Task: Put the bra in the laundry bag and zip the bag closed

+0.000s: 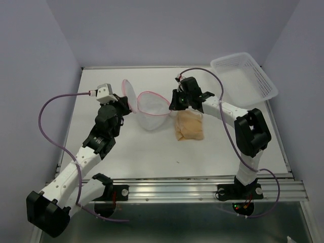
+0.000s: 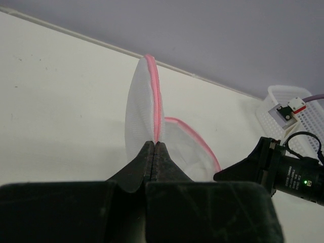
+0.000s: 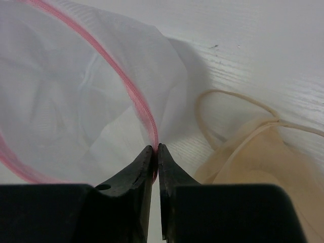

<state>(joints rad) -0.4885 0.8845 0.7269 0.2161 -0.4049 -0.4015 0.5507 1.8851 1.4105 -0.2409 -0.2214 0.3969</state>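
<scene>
Near the middle of the white table (image 1: 126,152), you have the small white see-through mesh laundry bag (image 1: 152,114) lying open, its pouch slumped into a soft rounded cup with the pink zipper rim (image 1: 154,94) tracing an oval around the mouth. Its circular lid (image 1: 129,93) stands up on edge at about 10 o'clock from the pouch, and in your left wrist view it shows as a thin white lens with the pink zipper running down its near edge. Your left gripper (image 1: 123,105) has its two black fingers pressed together on the lower edge of that lid, pinching mesh and pink trim between the tips. Your right gripper (image 1: 174,104) sits at about 3 o'clock on the pouch mouth, jaws likewise squeezed together, nipping the pink rim where it curves toward the camera in the right wrist view. The soft peach-beige padded fabric bra (image 1: 189,126) is outside the bag, crumpled in a rounded heap on the table at about 4 o'clock from the pouch, just beside it and partly under your right arm's wrist. From the right wrist camera, one thin pale strap (image 3: 238,96) loops out from it flat on the tabletop, close to the mesh wall. A white rectangular slotted plastic basket (image 1: 243,78) sits tilted at the table's 1 o'clock corner, well apart from both.
</scene>
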